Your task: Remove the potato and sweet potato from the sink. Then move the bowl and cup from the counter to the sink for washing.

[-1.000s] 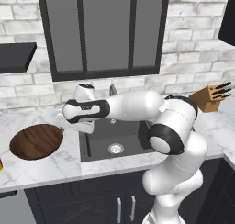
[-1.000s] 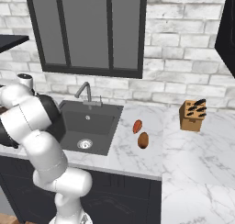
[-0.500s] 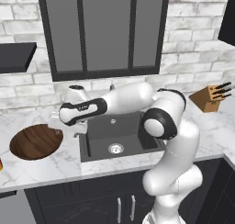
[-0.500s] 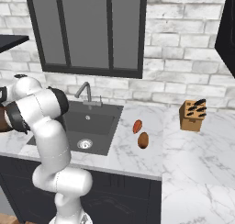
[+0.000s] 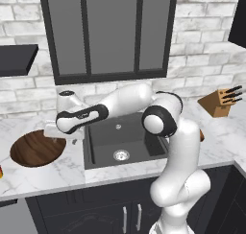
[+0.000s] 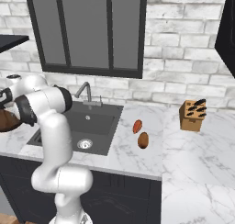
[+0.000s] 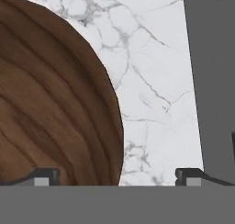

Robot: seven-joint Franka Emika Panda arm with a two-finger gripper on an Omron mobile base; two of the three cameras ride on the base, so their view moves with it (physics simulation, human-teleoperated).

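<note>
On the counter, left of the basin: the arm reaches across the sink toward the bowl; items follow from largest to smallest.
Counter point(image 5: 53, 173): white veined marble; it bears the bowl to the left of the sink and both tubers to the right.
Sink point(image 5: 103, 146): dark recessed basin with nothing lying in it but its silver drain, so the removal half of the task looks done.
Bowl point(image 5: 36, 149): wide, shallow wooden dish resting flat near the sink's left rim; in the hand view its inside lies under the left fingertip while bare marble lies under the right one.
Gripper point(image 7: 118, 175): spread fully apart, holding nothing, hanging over the bowl's sink-side rim.
Sweet potato point(image 6: 137, 126): reddish-orange, on the counter right of the sink.
Potato point(image 6: 143, 140): duller brown, just in front of the sweet potato.
Cup: a sliver of yellow-orange shows at the left edge of the left base view, too little to confirm.
Step in hand (judged): grasping the bowl by its rim.
Technique (judged): descend so one finger goes inside the wall and one outside, straddling the rim squarely; close only once low enough to catch the wall; lift level so the shallow dish clears the sink edge.
</note>
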